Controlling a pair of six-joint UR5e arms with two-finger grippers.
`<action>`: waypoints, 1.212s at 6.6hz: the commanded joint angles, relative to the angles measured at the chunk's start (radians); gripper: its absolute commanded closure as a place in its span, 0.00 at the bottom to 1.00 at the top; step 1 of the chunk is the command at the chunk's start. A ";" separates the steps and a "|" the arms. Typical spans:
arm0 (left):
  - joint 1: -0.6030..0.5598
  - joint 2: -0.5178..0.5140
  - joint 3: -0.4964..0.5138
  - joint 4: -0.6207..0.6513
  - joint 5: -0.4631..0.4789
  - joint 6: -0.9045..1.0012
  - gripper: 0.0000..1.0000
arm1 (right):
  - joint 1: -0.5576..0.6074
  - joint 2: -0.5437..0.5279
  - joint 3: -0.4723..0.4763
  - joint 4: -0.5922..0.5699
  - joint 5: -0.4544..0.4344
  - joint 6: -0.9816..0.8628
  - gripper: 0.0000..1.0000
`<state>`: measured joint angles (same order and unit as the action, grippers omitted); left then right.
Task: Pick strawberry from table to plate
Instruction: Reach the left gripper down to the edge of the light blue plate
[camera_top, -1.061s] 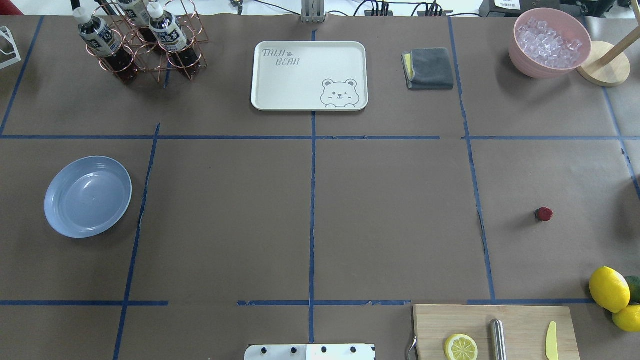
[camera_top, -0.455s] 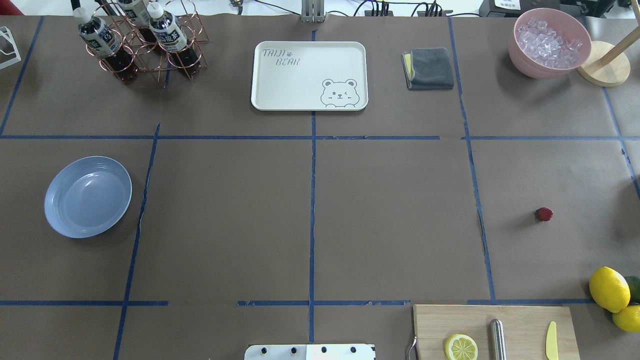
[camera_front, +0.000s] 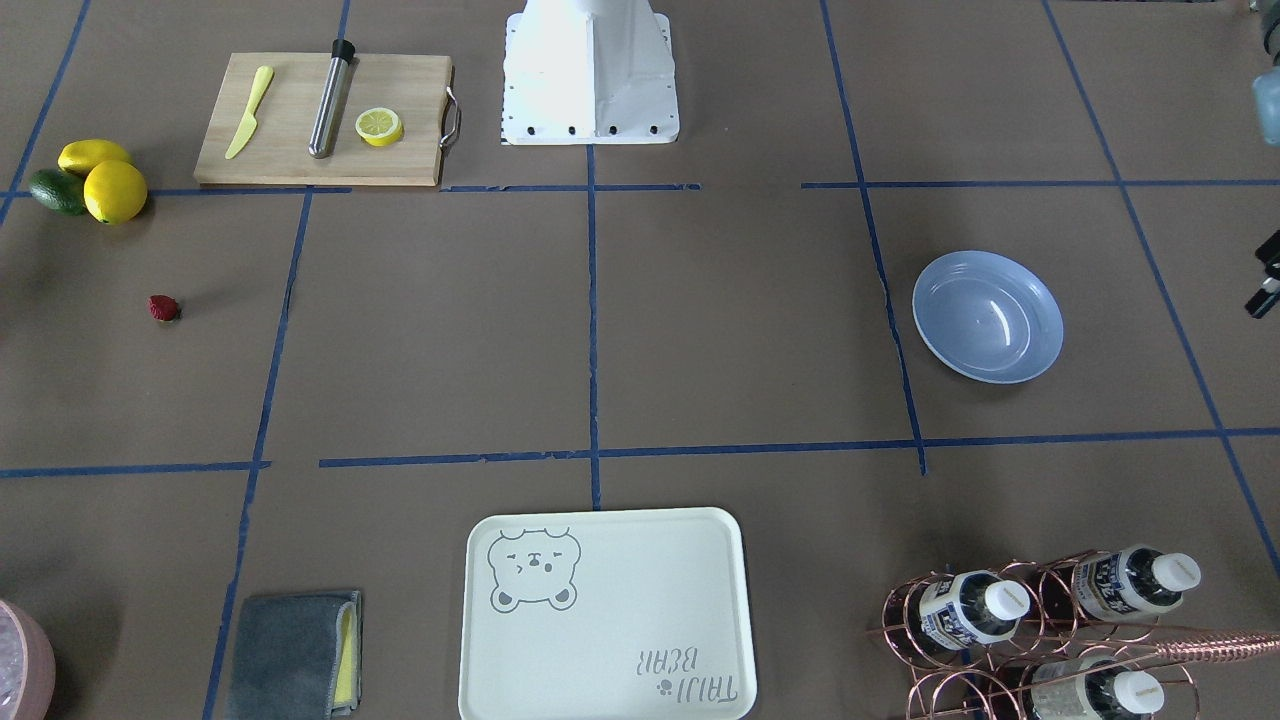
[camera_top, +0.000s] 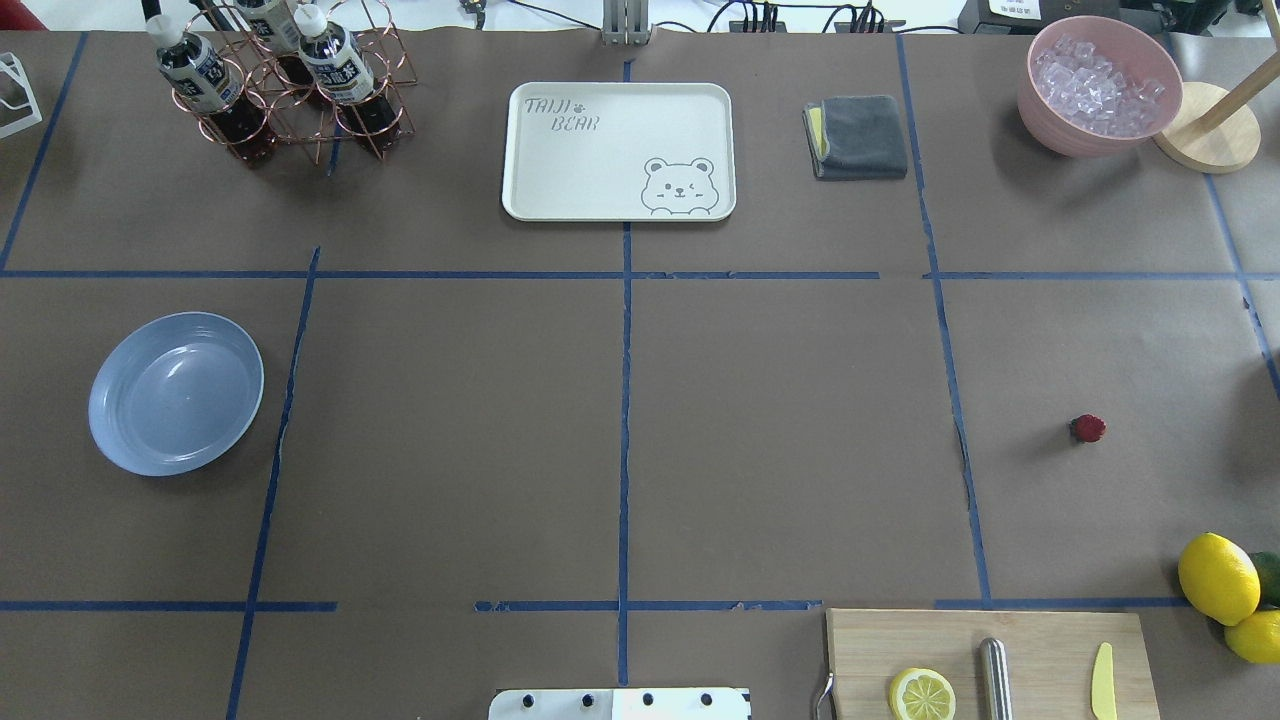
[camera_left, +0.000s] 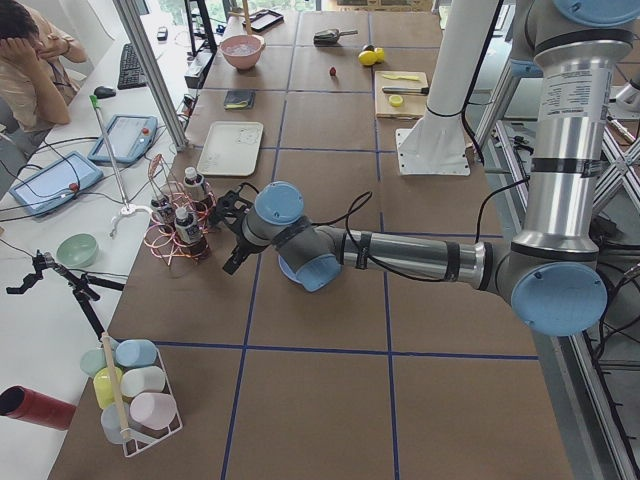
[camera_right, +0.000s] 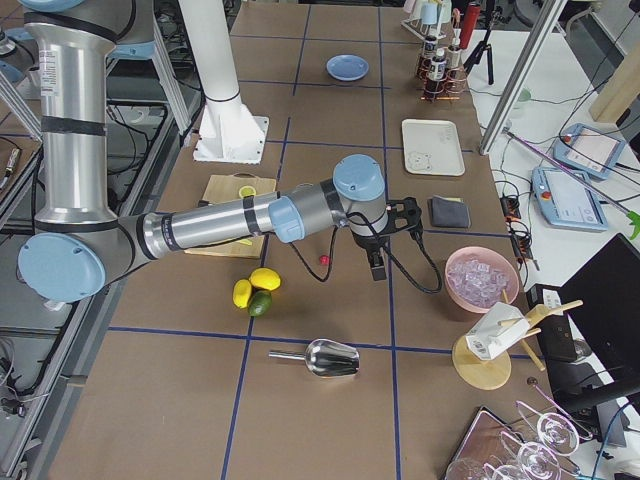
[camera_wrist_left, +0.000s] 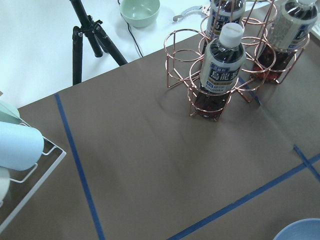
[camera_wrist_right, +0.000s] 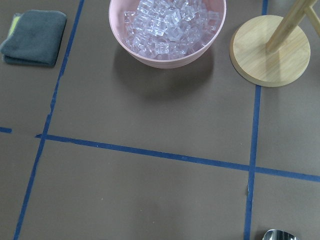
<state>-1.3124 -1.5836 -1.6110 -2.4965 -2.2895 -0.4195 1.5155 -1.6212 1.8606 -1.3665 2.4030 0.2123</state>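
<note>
The table (camera_top: 780, 420), brown paper crossed by blue tape lines, is read here from the overhead view, with twelve o'clock farthest from the robot. A cream bear tray (camera_top: 618, 150) lies at twelve and a folded grey cloth (camera_top: 858, 137) at one. A pink bowl (camera_top: 1045, 128) of ice stands at two, just beside a round wooden base (camera_top: 1205, 135). The strawberry (camera_top: 1088, 428) lies alone at three, with lemons (camera_top: 1218, 578) at four and a cutting board (camera_top: 1045, 650) at five. The plate (camera_top: 176, 393) sits at nine and a copper bottle rack (camera_top: 290, 90) at eleven.

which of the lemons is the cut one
The lemon half on the wooden cutting board, cut face up, next to the metal rod. The other two lemons are whole and lie off the board beside the green lime.
</note>
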 joint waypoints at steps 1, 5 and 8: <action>0.248 0.039 0.081 -0.175 0.178 -0.272 0.00 | -0.014 -0.002 -0.006 0.047 -0.001 -0.001 0.00; 0.330 0.125 0.217 -0.354 0.225 -0.499 0.35 | -0.015 -0.014 -0.006 0.049 -0.004 -0.004 0.00; 0.410 0.125 0.217 -0.418 0.219 -0.527 0.37 | -0.014 -0.020 -0.005 0.049 -0.005 -0.004 0.00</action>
<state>-0.9269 -1.4594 -1.3950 -2.8859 -2.0698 -0.9291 1.5017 -1.6400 1.8548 -1.3177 2.3980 0.2087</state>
